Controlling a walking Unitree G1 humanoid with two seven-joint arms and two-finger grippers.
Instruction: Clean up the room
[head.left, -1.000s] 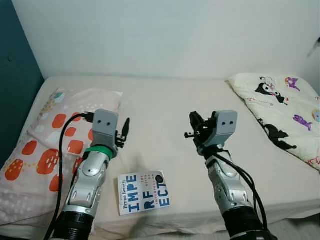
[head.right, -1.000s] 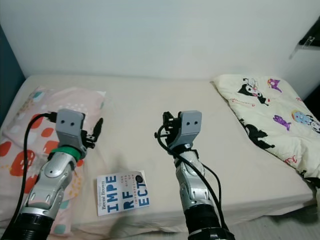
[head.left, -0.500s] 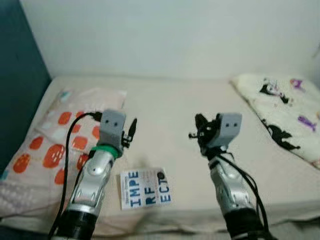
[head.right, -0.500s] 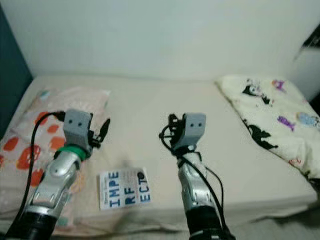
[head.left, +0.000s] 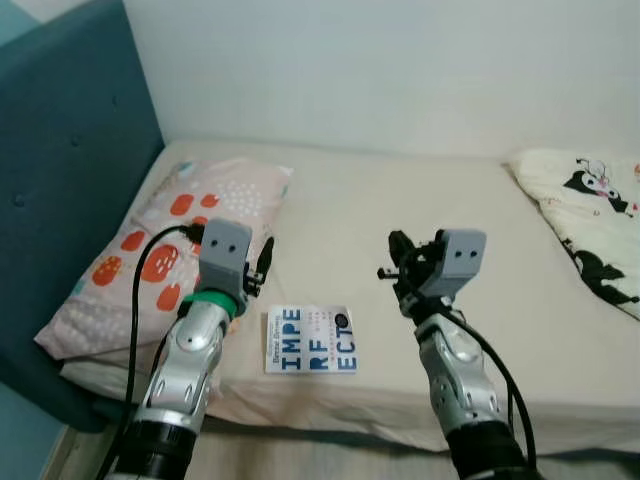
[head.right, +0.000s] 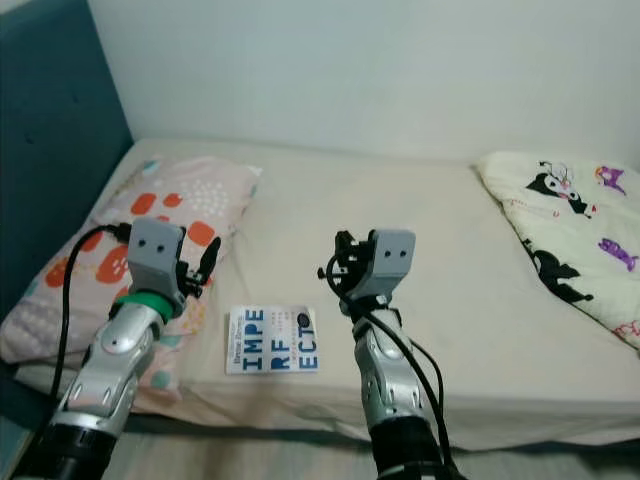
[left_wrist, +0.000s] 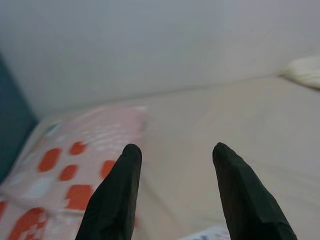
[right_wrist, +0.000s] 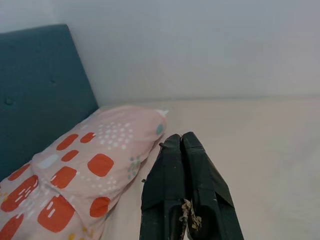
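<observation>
A white book (head.left: 311, 340) with blue letters lies flat near the front edge of the beige bed (head.left: 400, 200), between my two arms. My left gripper (left_wrist: 172, 152) is held up over the bed just left of the book, its two black fingers (left_wrist: 119, 187) spread open with nothing between them. My right gripper (right_wrist: 181, 142) is raised to the right of the book, fingers pressed together and empty. A pink pillow (head.left: 165, 235) with orange spots lies at the left end of the bed.
A teal headboard (head.left: 60, 200) stands along the left side. A cream blanket (head.left: 590, 215) with cartoon prints lies bunched at the right end of the bed. A white wall runs behind the bed, and the bed's middle is bare sheet.
The camera has swung left and pulled back, so the headboard and the bed's front edge now show. Both arms keep the same raised pose; the book lies where it was.
</observation>
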